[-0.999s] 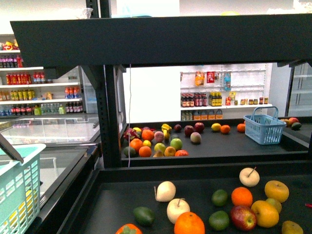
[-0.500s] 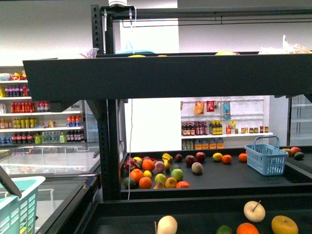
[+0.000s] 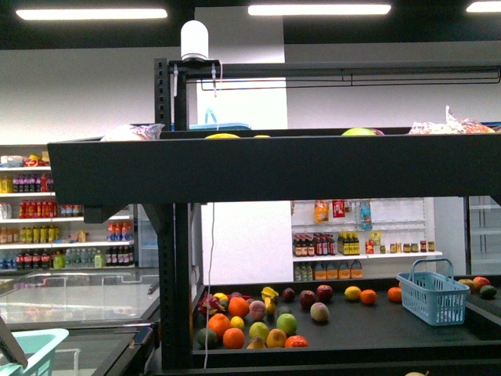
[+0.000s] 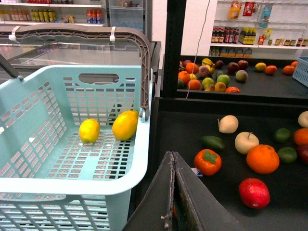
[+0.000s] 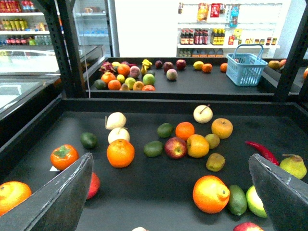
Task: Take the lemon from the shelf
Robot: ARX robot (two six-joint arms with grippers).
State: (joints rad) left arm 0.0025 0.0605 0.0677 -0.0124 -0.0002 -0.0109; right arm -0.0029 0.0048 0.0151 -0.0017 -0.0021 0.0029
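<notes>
The black shelf (image 3: 274, 168) fills the front view; its top tier's front lip crosses the middle. Two yellow rounded tops (image 3: 221, 135) peek over that lip; I cannot tell what fruit they are. In the left wrist view, two bright yellow lemons (image 4: 125, 124) lie in a teal basket (image 4: 72, 180) beside the shelf's lower tray (image 4: 231, 187). My left gripper (image 4: 172, 156) is shut and empty, above the tray's edge next to the basket. My right gripper (image 5: 171, 161) is open and empty above the lower tray (image 5: 159, 178), among mixed fruit. Neither gripper shows in the front view.
The lower tray holds oranges (image 5: 120, 152), apples (image 5: 176, 147), limes, a persimmon (image 4: 208, 161) and a red chilli (image 5: 262, 151). A farther tray carries more fruit (image 3: 258, 317) and a blue basket (image 3: 433, 296). White wall shelves of bottles (image 3: 63, 235) stand behind.
The front view has risen: the lower tray of fruit has dropped out of sight, and the top tier and its uprights sit lower, and the ceiling lights have come into view.
</notes>
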